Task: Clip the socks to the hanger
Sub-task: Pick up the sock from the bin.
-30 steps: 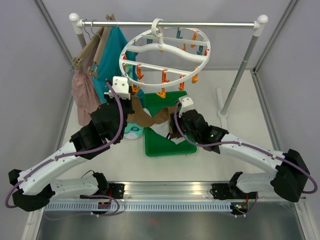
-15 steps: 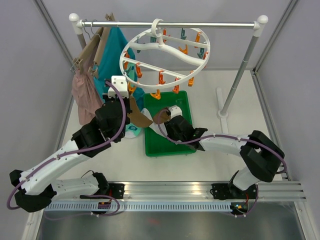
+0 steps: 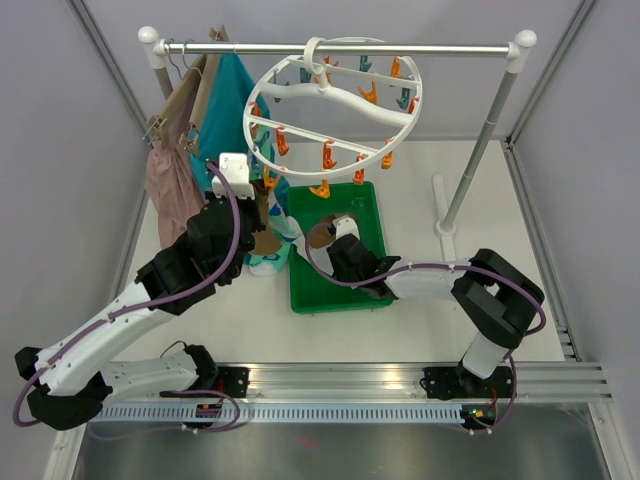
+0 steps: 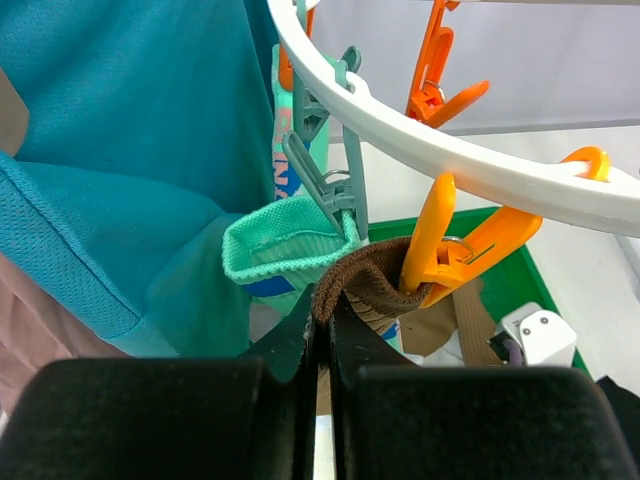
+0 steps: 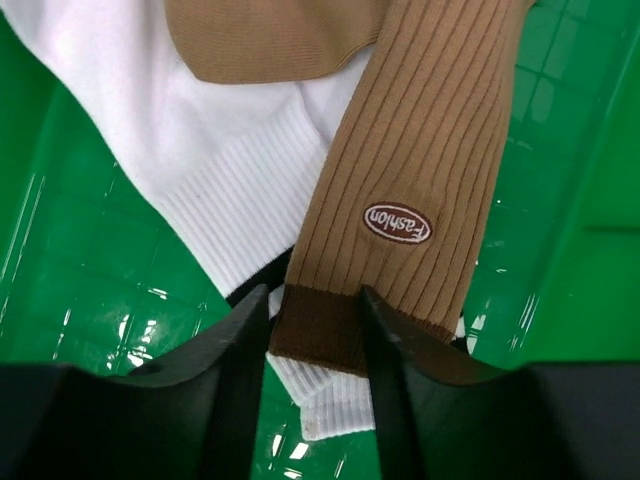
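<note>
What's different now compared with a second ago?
The right gripper dropped from under the hanger into the green tray, now open astride a second brown sock. The hanger swung a little. The left gripper stayed, pinching the brown sock at an orange peg.

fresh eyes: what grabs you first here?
The round white hanger, ringed with orange and teal pegs, hangs from the rail at top centre. At its rim the left gripper pinches a brown sock at an orange peg, beside a mint sock already clipped. Below, the right gripper straddles a tan ribbed sock lying on a white sock in the green tray.
</note>
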Motion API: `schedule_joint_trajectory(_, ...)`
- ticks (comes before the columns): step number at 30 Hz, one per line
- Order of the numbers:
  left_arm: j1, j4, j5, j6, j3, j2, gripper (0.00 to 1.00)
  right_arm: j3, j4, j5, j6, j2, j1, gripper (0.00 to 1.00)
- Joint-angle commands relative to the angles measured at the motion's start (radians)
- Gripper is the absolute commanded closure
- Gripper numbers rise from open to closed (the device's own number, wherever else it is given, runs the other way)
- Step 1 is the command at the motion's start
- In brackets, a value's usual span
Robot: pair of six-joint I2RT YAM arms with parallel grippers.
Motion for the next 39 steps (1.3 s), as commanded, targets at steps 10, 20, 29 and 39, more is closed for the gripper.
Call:
schedule_joint_trajectory(10,0.005,0.015,0.073,-0.03,0.025,-0.023,0.93,0.046,0.036,0.043,0.023,0.027,0.002,0.83)
schedule_joint_trajectory(20,0.005,0.04,0.168,0.001,0.008,-0.048,0.85,0.043,-0.017,0.06,0.026,-0.088,0.002,1.0)
schedule_joint_trajectory(29,0.006,0.135,0.407,0.059,-0.059,-0.149,0.72,0.026,-0.102,0.023,0.035,-0.295,0.002,1.0)
schedule_joint_trajectory(39,0.003,0.334,0.881,0.126,-0.216,-0.231,0.63,0.027,-0.234,-0.016,0.048,-0.525,0.002,1.0)
